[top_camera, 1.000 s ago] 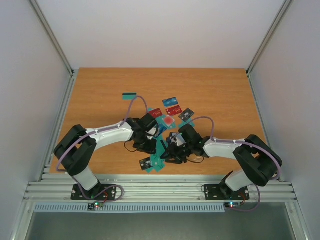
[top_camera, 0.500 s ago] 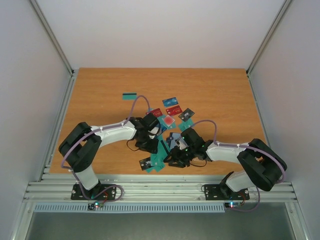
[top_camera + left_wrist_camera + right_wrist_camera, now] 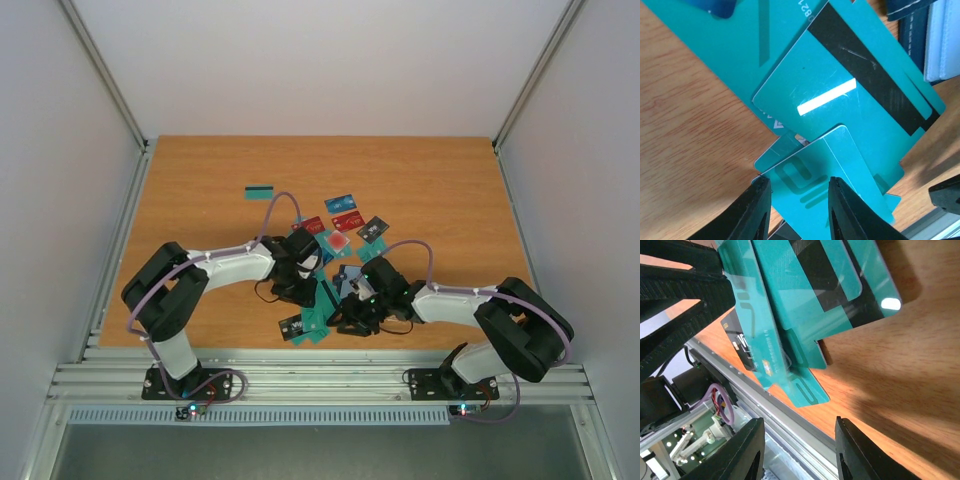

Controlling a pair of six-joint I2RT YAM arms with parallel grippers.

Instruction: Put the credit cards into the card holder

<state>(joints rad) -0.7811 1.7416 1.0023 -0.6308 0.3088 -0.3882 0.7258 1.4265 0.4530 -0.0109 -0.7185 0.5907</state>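
Observation:
Several credit cards lie in a heap at mid-table: teal ones (image 3: 322, 300), a dark one (image 3: 292, 326), red (image 3: 347, 220), blue (image 3: 340, 202), dark grey (image 3: 373, 229), and one teal card apart (image 3: 259, 190). My left gripper (image 3: 303, 268) is open, its tips (image 3: 797, 200) straddling a teal card with a logo (image 3: 810, 165) on overlapping teal cards (image 3: 850, 100). The navy card holder (image 3: 912, 22) shows at the top right edge of the left wrist view. My right gripper (image 3: 345, 312) is partly open and empty (image 3: 797, 450), beside teal cards (image 3: 805, 300) near the front edge.
The metal rail (image 3: 790, 425) along the table's near edge lies close to my right gripper. The two grippers are close together over the card heap; the left gripper's black body (image 3: 680, 290) fills the right wrist view's left side. Bare wood (image 3: 220, 160) lies behind and to the sides.
The right gripper has shifted a little toward the near edge. The left arm has edged slightly right. Both grippers stay open.

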